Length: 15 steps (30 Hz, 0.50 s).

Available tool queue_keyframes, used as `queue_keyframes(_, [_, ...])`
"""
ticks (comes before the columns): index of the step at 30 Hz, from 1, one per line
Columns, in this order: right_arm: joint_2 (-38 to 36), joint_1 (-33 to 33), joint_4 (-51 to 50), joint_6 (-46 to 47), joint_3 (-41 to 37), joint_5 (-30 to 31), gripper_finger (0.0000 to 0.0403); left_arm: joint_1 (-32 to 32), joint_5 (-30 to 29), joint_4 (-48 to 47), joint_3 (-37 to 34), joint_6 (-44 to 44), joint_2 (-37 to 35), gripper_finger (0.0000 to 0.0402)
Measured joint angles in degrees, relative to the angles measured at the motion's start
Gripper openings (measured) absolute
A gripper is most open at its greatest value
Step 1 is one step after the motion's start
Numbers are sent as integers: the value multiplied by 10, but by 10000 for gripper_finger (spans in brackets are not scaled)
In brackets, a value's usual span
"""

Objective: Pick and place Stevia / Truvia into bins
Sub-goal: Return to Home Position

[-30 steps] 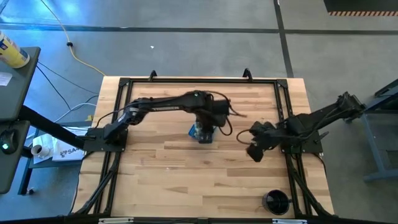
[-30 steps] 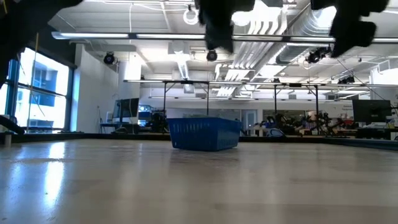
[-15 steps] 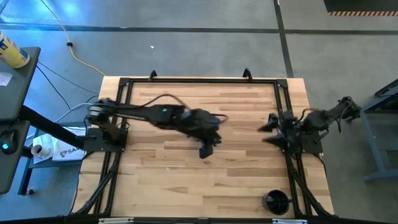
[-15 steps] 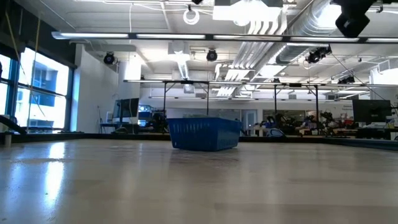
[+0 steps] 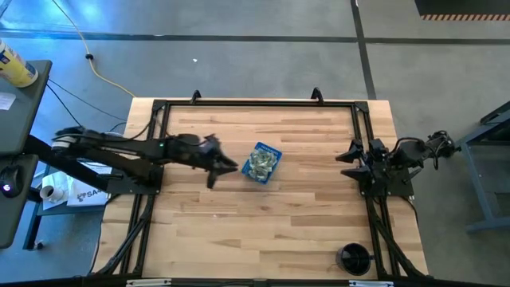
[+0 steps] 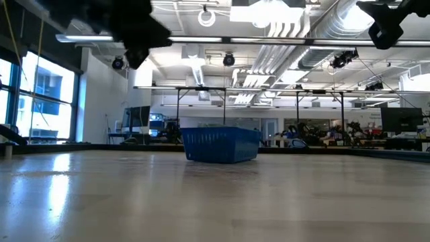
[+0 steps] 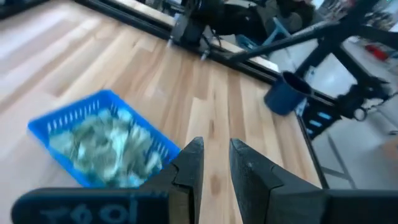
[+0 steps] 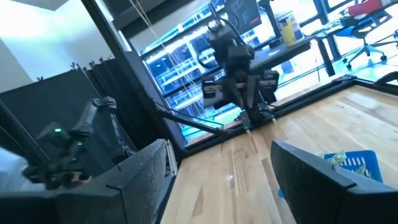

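The left arm reaches out from the left side over the wooden tabletop (image 5: 279,227). The left gripper (image 5: 225,167) hangs in the air just beside the blue bin (image 6: 222,145), on the bin's left. It does not touch the bin. Its two fingers (image 7: 189,167) are a little bit apart, and there is nothing between them.

The blue bin sits near the middle of the tabletop, a bit toward the far side. It is turned a little, so its corners point at the edges of the tabletop. It is full of Stevia packets (image 5: 260,164), pale green and white, all heaped up inside. No packets can be seen lying on the tabletop around it.

The right arm is folded up at the right side. The right gripper (image 5: 349,155) is well apart from the bin. Its fingers are wide apart and hold nothing.

A round black cup (image 5: 354,257) stands at the near right corner.
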Motion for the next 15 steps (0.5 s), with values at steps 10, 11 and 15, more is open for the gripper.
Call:
queue_keyframes(10, [-1,0,-25,1,0,9,278,18,11,25,-228,2,-225,111])
queue_keyframes(11, [-1,0,-36,2,0,15,278,18,11,27,-248,-2,-250,111])
queue_keyframes(15, [-1,0,-85,1,0,20,277,18,12,22,-314,-8,-348,111])
